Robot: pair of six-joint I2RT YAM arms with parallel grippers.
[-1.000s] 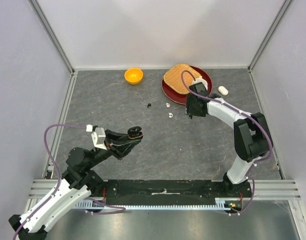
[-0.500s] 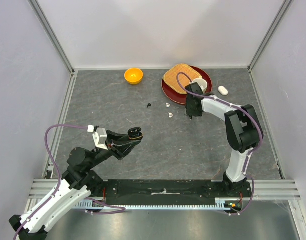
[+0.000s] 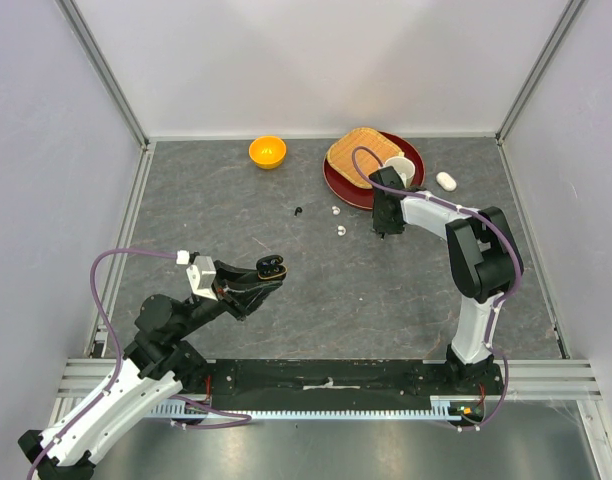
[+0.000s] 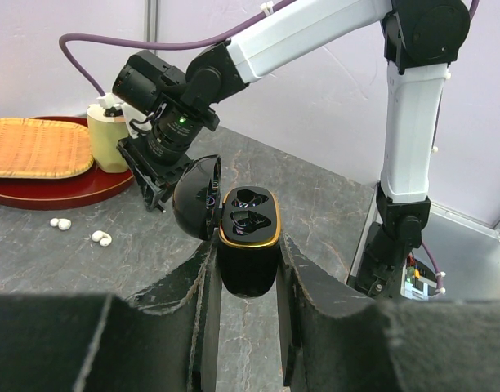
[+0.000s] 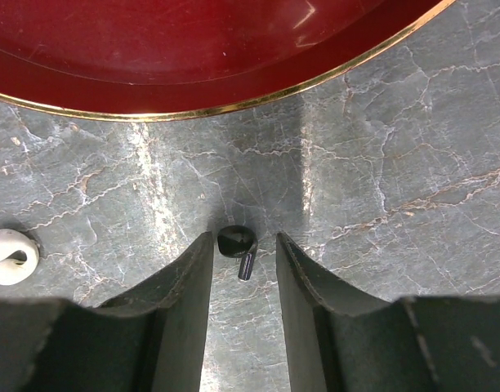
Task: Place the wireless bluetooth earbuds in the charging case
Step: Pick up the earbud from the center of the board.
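The grey table (image 3: pixel 386 300) carries a red plate (image 3: pixel 336 188) at about 1 o'clock in the top view. The right arm reaches to that plate's 6 o'clock edge. At 7 o'clock the left gripper (image 4: pixel 246 273) is clenched around the black charging case (image 4: pixel 248 233), whose lid is open with both sockets showing empty. The right gripper (image 5: pixel 243 265) is spread, its fingers straddling a black earbud (image 5: pixel 237 242) that lies on the table, apparently untouched by either. A white earbud (image 5: pixel 9 255) lies at 9 o'clock of it. Another white one (image 3: pixel 335 211) and a second black bud (image 3: pixel 298 211) lie farther out toward 9 o'clock.

The bud is tiny and rounded, with its stem pointing to 6 o'clock. A squeeze that lands off-centre could squirt it out or roll it toward the plate rim.

Compared with a second ago, the right arm's elbow has folded inward and its wrist has shifted slightly. The left arm and case have not moved.
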